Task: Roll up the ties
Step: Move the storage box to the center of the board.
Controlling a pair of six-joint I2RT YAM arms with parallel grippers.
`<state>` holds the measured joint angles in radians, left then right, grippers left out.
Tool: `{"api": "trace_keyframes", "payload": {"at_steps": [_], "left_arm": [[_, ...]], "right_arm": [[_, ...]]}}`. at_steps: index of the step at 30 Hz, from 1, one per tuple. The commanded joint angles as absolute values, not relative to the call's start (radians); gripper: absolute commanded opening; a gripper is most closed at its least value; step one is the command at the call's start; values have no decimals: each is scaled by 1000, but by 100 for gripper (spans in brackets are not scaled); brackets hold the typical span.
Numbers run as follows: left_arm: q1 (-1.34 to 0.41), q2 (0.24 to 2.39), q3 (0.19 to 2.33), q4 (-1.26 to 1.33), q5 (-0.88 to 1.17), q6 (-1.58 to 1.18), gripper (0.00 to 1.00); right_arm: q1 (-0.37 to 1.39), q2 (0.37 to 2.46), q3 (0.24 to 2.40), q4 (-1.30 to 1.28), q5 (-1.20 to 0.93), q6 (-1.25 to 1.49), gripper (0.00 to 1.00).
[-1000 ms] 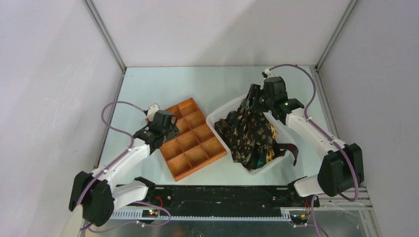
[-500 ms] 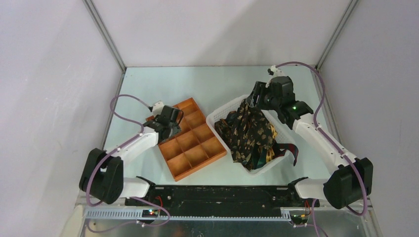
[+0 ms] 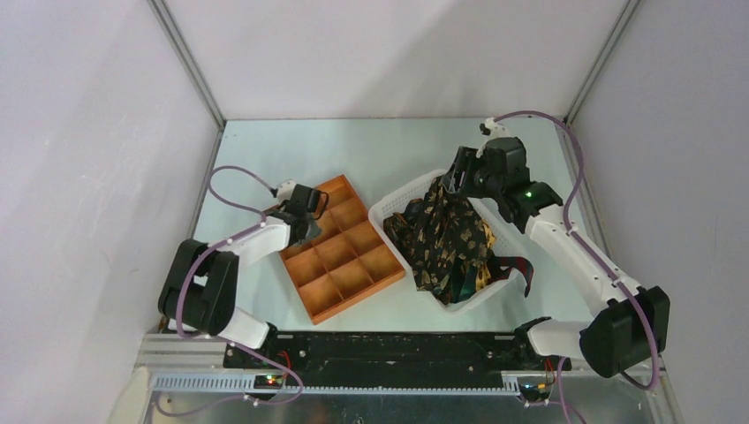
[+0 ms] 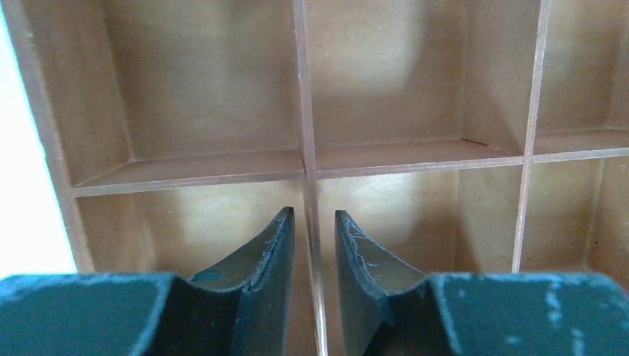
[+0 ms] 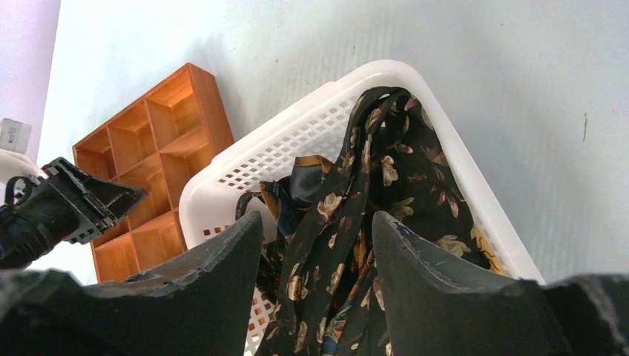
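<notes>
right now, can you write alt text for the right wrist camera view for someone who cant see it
The right gripper, its two dark fingers apart, hangs over a heap of dark, leaf-printed ties in a white mesh basket. Beyond the basket to the left, an orange compartment tray sits on the pale table.

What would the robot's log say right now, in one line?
left end effector closing, straddling divider of orange tray | right end effector open above ties in white basket | ties unrolled
</notes>
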<state>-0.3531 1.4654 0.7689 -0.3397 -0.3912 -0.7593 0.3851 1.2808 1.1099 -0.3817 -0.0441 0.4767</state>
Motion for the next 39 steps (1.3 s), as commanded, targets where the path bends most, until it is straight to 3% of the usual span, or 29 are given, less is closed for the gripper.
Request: {"api": "trace_keyframes", "payload": {"at_steps": [1, 11, 24, 39], "left_arm": [[-343, 1510, 792, -265, -363, -723, 30], [-261, 1621, 952, -267, -321, -621, 0], [-146, 1816, 1338, -339, -303, -517, 0], [-19, 2042, 1723, -406, -242, -629, 0]], "right_arm": [[391, 1249, 1139, -375, -23, 457, 59], [390, 1226, 1139, -399, -5, 442, 60], [391, 1227, 1139, -408, -9, 426, 60], [387, 1264, 1139, -399, 0, 427, 60]]}}
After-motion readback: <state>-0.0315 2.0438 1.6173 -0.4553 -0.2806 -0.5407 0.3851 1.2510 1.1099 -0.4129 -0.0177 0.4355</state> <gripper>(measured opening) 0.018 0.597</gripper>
